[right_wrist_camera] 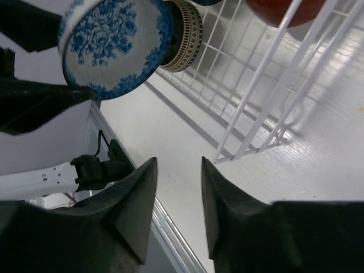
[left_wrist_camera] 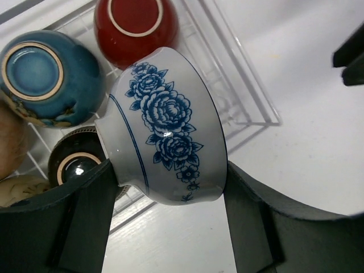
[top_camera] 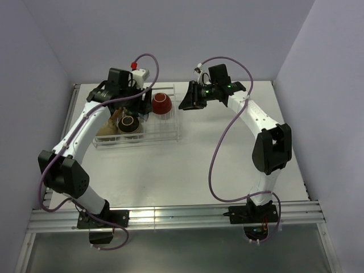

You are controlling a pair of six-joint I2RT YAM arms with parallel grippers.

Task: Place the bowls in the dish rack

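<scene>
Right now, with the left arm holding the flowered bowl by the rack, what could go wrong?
The left end effector pinches the blue-and-white bowl only by its foot and rim, so it might slip. The red bowl and dark bowl sit close by in the dish rack; lowering could knock them. The empty right end effector nearby could collide.

Floral blue-white bowl (left_wrist_camera: 165,131): tilted, frame centre. Red bowl (left_wrist_camera: 135,25), blue bowl (left_wrist_camera: 42,74), dark bowl (left_wrist_camera: 77,165): inverted in white wire dish rack (left_wrist_camera: 242,96), upper left.
</scene>
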